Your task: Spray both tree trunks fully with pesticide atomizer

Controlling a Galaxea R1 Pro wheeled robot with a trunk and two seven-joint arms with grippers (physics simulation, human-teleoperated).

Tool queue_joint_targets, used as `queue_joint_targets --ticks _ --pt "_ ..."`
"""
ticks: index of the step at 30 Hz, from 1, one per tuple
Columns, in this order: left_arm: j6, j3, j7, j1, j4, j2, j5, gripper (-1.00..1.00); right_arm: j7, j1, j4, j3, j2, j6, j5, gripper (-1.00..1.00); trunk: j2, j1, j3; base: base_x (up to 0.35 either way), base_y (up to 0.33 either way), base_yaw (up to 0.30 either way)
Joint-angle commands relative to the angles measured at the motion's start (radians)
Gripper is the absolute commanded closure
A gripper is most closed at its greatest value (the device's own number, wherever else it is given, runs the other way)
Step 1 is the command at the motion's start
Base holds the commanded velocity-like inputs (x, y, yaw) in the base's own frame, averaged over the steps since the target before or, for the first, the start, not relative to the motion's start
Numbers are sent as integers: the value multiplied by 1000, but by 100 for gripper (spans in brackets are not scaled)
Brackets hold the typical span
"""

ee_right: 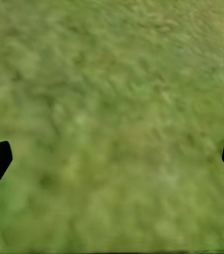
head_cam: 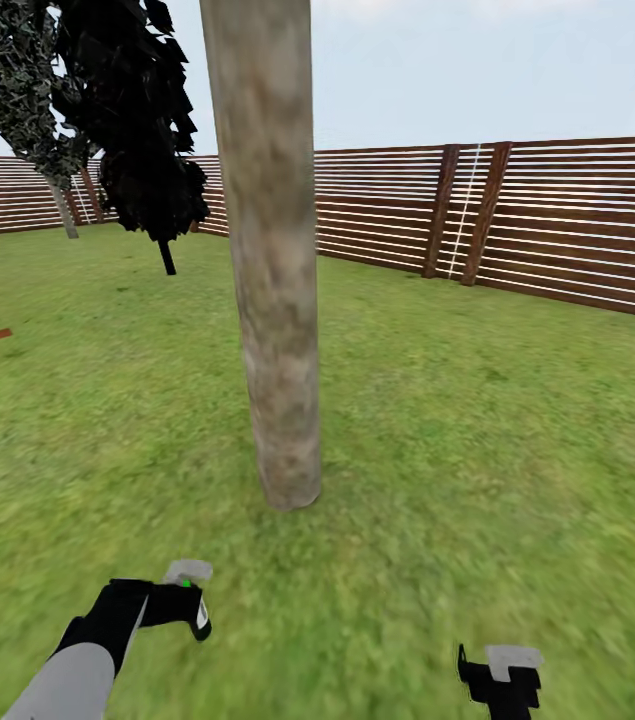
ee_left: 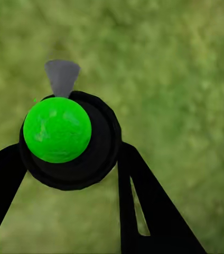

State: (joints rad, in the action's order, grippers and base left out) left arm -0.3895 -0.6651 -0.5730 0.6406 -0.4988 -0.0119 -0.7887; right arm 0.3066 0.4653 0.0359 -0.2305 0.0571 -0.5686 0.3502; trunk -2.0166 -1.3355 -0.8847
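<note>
green lawn (head_cam: pixel 517 420) ringed by slatted fence (head_cam: pixel 577 220), mottled trunk (head_cam: pixel 272 280) centre

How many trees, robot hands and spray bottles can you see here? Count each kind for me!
Pale tree trunk: 1
Dark leafy trees at the back: 2
Robot grippers, left gripper and right gripper: 2
Spray bottle with a green top, held in the left gripper: 1
Total: 6
</note>
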Motion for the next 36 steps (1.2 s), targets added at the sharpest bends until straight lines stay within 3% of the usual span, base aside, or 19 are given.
queue_joint_targets --ticks 1,6,9,12,18,20,22,26,29,32,36 --pt "-18 -7 -7 19 -2 -2 -10 100 4 1 -1 -6 0 -2 -2 -100 0 0 -1 82 -238 0" --pt "-76 -6 -4 42 -2 -1 -10 100 2 1 -2 -4 -2 -1 -12 -100 0 0 -1 67 -261 0" --pt "-79 45 -4 47 -4 -2 -9 100 2 1 -2 -4 -1 0 -11 -100 0 0 -1 -136 -248 0" --pt "-82 55 -4 58 -33 -2 -8 100 2 1 -2 -4 -2 0 -11 -100 0 0 -1 -8 -250 0" --pt "-126 58 -4 62 -138 -42 -7 100 3 1 -2 -4 -2 0 -11 -100 0 0 0 283 -125 -95" --pt "-142 77 -4 62 -156 -53 -7 100 3 1 -2 -4 -2 0 -11 -100 0 0 2 333 -8 -228" --pt "-146 101 -5 62 -161 -56 -7 100 3 1 -2 -4 -2 0 -11 -100 0 0 3 321 -41 -234" --pt "-176 110 -7 63 -210 -57 -4 100 3 1 -2 -4 -2 0 -11 -100 0 0 5 -129 -137 -235" --pt "-246 121 -10 63 -309 -73 -1 100 3 0 -2 -4 -2 0 -12 -100 0 0 7 -326 -23 -235" --pt "-320 185 -11 63 -384 -79 0 100 3 1 -1 -4 -2 0 -12 -100 0 0 9 -342 -2 -209" --pt "-380 199 -13 151 -408 -66 1 100 2 1 -1 -4 -3 0 -11 -100 0 0 9 -39 0 -14"
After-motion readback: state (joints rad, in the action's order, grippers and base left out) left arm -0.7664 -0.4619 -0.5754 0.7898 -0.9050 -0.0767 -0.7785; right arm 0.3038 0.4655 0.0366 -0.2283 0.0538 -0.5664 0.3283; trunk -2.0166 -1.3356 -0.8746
